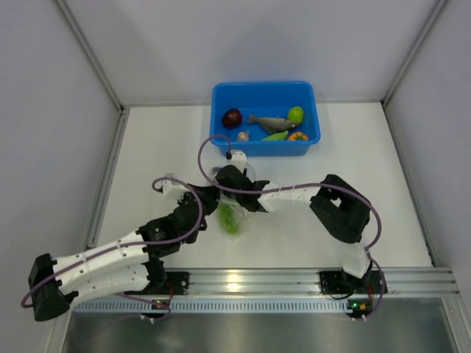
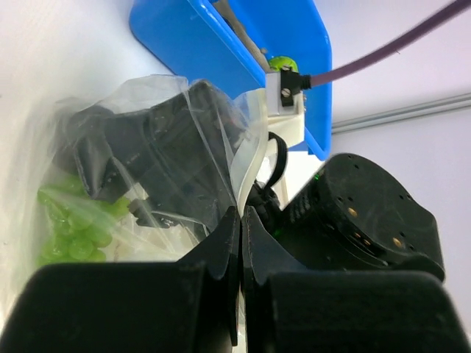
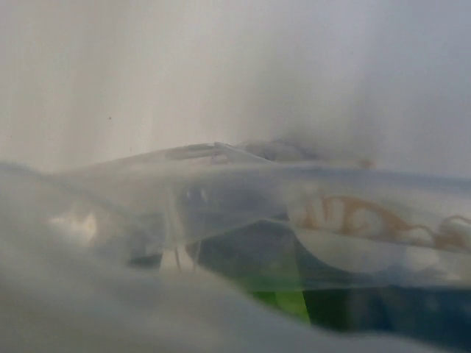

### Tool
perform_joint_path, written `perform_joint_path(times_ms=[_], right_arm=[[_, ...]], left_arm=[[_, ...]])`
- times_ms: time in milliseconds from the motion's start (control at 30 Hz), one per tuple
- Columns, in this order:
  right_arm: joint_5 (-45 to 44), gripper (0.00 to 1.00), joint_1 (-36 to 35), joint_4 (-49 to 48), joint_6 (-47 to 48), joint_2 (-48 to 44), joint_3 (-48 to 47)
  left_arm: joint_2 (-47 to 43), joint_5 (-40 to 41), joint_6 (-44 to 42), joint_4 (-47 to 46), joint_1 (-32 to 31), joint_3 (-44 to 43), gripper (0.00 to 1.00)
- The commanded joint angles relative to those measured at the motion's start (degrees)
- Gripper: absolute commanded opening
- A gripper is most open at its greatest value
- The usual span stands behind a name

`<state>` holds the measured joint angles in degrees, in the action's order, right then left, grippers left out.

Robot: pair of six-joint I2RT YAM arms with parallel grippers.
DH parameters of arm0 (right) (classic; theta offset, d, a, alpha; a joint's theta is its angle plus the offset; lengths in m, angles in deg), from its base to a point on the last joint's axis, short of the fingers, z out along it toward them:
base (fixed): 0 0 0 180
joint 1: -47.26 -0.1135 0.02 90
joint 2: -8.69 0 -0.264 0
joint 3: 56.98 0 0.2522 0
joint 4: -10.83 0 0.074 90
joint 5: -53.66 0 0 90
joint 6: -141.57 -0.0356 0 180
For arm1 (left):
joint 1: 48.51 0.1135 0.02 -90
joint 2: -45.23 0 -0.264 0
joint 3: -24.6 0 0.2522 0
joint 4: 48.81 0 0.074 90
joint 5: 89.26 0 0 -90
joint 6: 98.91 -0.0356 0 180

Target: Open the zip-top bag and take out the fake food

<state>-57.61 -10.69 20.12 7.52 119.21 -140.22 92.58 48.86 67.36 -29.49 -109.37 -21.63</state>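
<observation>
The zip-top bag [image 2: 151, 99] lies mid-table, clear and crinkly, and also shows faintly in the top view [image 1: 251, 168]. Green grapes [image 1: 231, 220] sit inside it, low left in the left wrist view [image 2: 72, 224]. My left gripper [image 2: 241, 218] is shut on the bag's edge; in the top view [image 1: 208, 198] it is left of the grapes. My right gripper [image 1: 229, 197] reaches inside the bag, dark behind the plastic, above the grapes. Its jaws are hidden. The right wrist view is blurred by plastic, with a green patch of grapes [image 3: 285, 300].
The blue bin [image 1: 221, 94] stands at the back, just behind the bag. It holds a maroon ball [image 1: 232, 117], a grey long piece [image 1: 269, 122], a lime ball [image 1: 296, 114], a green pod [image 1: 275, 135] and an orange piece [image 1: 297, 136]. The right arm's elbow [image 1: 340, 208] is right of the bag.
</observation>
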Motion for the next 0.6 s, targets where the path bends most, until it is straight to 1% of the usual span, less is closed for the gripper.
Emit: perform_joint_path(times_ms=[0, 133, 233, 300, 333, 467, 567], right_arm=[[1.2, 0.70, 0.4, 0.8, 0.5, 4.2, -4.4], [-0.3, 0.74, 0.4, 1.4, 1.4, 7.1, -6.3], [-1.5, 0.74, 0.4, 3.4, 2.0, 9.0, -8.1], [-1.7, 0.70, 0.6, 3.4, 2.0, 9.2, -8.1], [-2.0, 0.65, 0.6, 2.8, 2.1, 8.7, -7.8], [-2.3, 0.53, 0.6, 0.3, 3.0, 5.8, -5.2], [-2.5, 0.51, 0.5, 0.1, 3.7, 2.9, -3.7]], left_arm=[[-1.5, 1.8, -0.9, -2.6, 0.0, 0.7, 0.00], [-2.1, 1.9, -1.5, -2.5, 0.0, 0.8, 0.00], [-2.4, 1.9, -1.5, -2.5, 0.0, 1.0, 0.00], [-2.5, 1.9, -1.6, -2.4, 0.0, 1.1, 0.00], [-2.7, 2.0, -1.6, -2.5, 0.0, 1.1, 0.00], [-3.0, 2.4, -1.7, -2.3, 0.0, 1.4, 0.00], [-2.9, 2.7, -1.6, -2.0, 0.0, 1.5, 0.00]])
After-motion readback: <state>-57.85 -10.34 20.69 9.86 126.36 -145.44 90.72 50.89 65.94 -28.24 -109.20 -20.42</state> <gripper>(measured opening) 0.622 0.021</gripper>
